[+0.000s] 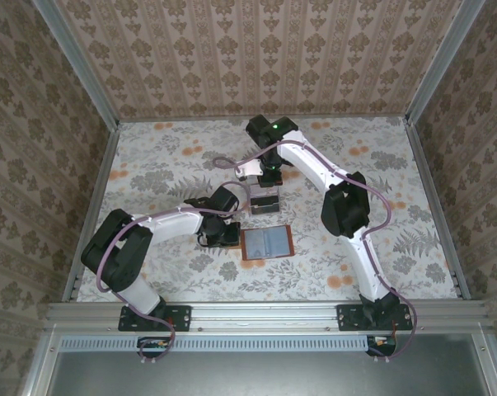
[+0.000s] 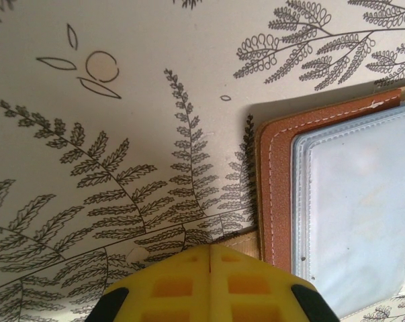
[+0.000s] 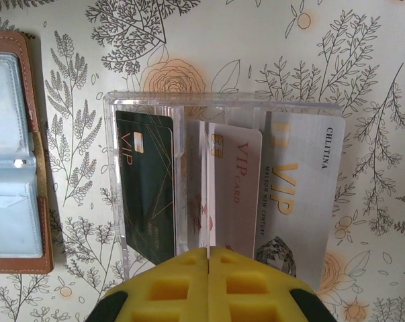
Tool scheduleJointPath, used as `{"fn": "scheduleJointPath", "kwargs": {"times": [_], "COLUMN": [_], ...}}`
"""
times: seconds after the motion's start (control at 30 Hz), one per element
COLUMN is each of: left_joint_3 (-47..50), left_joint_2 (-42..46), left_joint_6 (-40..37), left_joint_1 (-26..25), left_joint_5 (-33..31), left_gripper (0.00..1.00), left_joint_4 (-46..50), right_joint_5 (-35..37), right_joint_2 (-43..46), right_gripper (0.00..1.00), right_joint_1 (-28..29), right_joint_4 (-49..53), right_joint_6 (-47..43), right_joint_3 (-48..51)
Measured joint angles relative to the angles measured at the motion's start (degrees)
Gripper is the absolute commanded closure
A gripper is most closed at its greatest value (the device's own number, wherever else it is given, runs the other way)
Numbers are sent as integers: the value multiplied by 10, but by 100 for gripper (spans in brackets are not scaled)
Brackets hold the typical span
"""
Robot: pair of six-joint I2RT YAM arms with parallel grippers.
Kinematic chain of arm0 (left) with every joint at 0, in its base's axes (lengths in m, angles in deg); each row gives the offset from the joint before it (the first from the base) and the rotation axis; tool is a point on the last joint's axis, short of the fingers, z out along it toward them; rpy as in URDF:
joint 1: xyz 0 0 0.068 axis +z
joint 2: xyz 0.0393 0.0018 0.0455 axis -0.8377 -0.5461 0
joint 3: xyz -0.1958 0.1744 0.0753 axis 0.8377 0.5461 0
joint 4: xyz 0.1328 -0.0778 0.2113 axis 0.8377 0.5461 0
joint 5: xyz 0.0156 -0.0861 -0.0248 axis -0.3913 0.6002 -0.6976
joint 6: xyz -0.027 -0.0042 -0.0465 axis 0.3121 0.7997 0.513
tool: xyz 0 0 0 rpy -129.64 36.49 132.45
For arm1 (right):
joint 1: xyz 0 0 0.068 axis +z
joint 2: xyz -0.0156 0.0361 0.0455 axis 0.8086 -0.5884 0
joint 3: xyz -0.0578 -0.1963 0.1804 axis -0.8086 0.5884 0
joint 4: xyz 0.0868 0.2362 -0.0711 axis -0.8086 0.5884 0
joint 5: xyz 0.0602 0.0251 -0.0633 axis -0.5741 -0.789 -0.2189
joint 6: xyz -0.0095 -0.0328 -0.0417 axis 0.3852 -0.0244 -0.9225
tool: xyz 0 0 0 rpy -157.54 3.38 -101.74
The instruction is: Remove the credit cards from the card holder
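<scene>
The card holder [image 1: 266, 244] lies open and flat on the table, brown leather with pale clear pockets [image 2: 353, 201] that look empty. My left gripper [image 1: 228, 237] is shut at its left edge, its tips [image 2: 209, 248] just over the small tan side tab [image 2: 248, 239]. Behind it stands a clear plastic tray [image 1: 264, 201], and my right gripper [image 1: 264, 183] hovers shut over it with a card held. In the tray [image 3: 189, 98] lean three credit cards: a dark green one [image 3: 147, 181], a pinkish one [image 3: 234, 191] and a silver one [image 3: 299, 194]. My right gripper [image 3: 208, 251] sits above the tray's middle divider.
The flower-patterned table cloth [image 1: 396, 247] has free room to the right and along the back. Papered walls with metal corner posts [image 1: 75, 66] close in the table on three sides. The card holder [image 3: 14, 154] lies in front of the tray.
</scene>
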Motion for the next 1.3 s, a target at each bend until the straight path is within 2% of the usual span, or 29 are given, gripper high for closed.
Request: {"fn": "scheduleJointPath", "kwargs": {"times": [0.13,0.33,0.63,0.77,0.93,1.03,1.3], "left_joint_3": [0,0,0,1,3,4,30], "left_joint_2": [0,0,0,0,0,1,28], "left_joint_6": [0,0,0,0,0,1,16], "left_joint_1": [0,0,0,-2,-13,-23,-35], "left_joint_5": [0,0,1,3,2,2,0], "left_gripper": [95,95,95,95,95,95,94], "left_joint_4": [0,0,0,-1,-5,-10,-12], "right_joint_5": [-3,-3,17,24,23,19,14], "right_joint_2": [-4,-12,-9,16,92,166,322], "right_gripper": [99,84,81,81,74,71,83], "right_joint_1": [0,0,-3,-4,-4,-4,-4], "right_joint_4": [0,-1,-35,-61,-118,-183,-337], "right_joint_6": [-4,3,42,71,135,196,417], "right_joint_3": [0,-1,1,33,122,216,412]}}
